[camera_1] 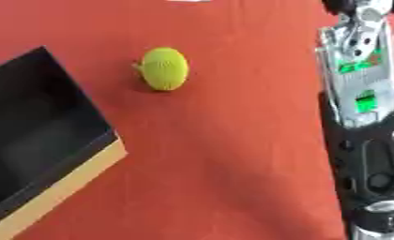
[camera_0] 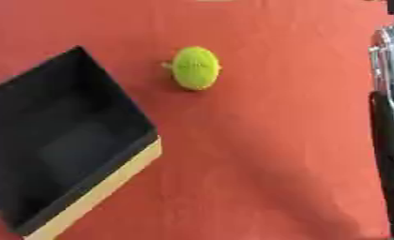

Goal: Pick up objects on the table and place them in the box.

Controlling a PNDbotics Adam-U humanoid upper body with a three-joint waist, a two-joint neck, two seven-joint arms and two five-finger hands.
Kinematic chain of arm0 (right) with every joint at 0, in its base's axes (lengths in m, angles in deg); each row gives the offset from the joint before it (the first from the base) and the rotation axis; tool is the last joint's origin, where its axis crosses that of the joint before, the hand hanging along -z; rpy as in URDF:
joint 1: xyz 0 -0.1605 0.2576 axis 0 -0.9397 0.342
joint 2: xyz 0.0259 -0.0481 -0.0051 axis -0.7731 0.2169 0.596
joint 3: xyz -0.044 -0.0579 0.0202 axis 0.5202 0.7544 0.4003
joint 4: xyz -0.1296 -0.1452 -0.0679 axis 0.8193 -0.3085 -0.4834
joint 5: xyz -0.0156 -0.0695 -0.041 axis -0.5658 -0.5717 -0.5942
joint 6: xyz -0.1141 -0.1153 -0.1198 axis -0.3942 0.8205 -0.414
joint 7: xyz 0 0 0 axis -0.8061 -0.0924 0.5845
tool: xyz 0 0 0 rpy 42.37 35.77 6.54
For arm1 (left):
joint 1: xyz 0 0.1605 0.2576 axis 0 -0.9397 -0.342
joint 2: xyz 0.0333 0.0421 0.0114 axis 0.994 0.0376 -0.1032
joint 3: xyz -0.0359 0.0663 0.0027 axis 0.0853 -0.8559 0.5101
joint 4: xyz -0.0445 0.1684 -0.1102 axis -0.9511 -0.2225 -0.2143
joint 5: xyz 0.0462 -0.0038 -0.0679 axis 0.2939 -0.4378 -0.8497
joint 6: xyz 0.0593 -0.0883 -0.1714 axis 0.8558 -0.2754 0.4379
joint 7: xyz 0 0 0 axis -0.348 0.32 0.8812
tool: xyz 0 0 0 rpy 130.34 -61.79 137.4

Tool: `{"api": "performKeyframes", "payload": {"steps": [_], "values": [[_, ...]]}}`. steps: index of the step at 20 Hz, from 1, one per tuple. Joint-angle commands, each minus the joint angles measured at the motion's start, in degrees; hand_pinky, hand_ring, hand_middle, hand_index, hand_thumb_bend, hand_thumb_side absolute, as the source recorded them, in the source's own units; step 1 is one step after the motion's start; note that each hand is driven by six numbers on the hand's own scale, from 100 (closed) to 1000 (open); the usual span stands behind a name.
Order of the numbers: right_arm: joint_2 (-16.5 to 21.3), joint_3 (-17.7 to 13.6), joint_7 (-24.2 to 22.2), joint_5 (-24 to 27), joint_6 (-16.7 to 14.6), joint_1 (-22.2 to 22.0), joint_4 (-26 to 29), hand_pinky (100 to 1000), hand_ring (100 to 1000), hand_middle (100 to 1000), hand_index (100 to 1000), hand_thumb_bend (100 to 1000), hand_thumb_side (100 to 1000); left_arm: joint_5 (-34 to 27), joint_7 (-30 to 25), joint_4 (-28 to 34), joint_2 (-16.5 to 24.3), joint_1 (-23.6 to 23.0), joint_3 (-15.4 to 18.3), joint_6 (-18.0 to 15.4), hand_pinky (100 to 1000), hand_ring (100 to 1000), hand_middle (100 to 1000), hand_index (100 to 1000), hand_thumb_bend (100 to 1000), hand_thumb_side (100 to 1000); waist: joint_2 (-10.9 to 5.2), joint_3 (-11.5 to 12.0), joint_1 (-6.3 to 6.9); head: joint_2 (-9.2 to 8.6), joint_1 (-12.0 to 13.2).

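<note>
One black open-topped box (camera_0: 65, 140) with a tan outer wall sits nearest, at the left, on the red tabletop (camera_0: 266, 154). The right arm (camera_1: 360, 117), silver and black, runs along the right edge; its hand lies outside both views, so its state cannot be told. Farther back lies one yellow-green oval object (camera_0: 195, 68), long axis running side to side, stub pointing left, well apart from the box, nothing between them.

The red bench (camera_0: 258, 154) is brightly but unevenly lit; a soft shadow is cast beside the yellow-green ball (camera_1: 165, 68). Edges are blurred throughout, and glare is seen on the silver arm (camera_1: 356, 70).
</note>
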Motion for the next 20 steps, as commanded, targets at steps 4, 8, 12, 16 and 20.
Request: {"api": "performKeyframes", "payload": {"steps": [4,8,12,16,20], "values": [[1.17,0.19,-1.34,-0.42,0.82,0.61,0.90,740,921,763,786,100,579,-0.04,0.08,1.13,0.97,0.61,0.15,-0.18,624,687,610,737,100,234,-1.50,0.58,-0.18,-0.96,0.33],[2.06,0.20,-2.84,-1.19,2.28,0.72,0.90,761,945,788,798,100,571,0.20,0.29,1.13,1.29,0.50,0.36,-0.25,624,687,609,737,100,234,-1.62,0.67,-0.51,-0.87,1.07],[6.66,2.24,-5.10,-3.33,5.27,-0.59,0.90,774,961,812,807,100,473,0.64,0.31,1.13,2.41,-0.16,0.51,0.00,624,687,609,737,100,238,-2.12,-0.08,-1.55,-0.12,2.12],[12.20,6.28,-8.38,-6.59,8.70,-2.11,0.90,790,969,831,822,100,339,1.12,0.45,1.13,3.57,-0.65,0.58,0.15,624,687,609,737,100,237,-2.67,-0.90,-2.65,0.43,3.15],[17.79,9.96,-11.81,-10.02,12.13,-1.23,-0.23,804,971,844,843,100,279,1.40,0.49,1.13,4.13,-0.87,0.49,0.25,624,687,609,737,100,239,-2.96,-1.12,-3.25,0.70,3.38]]}}
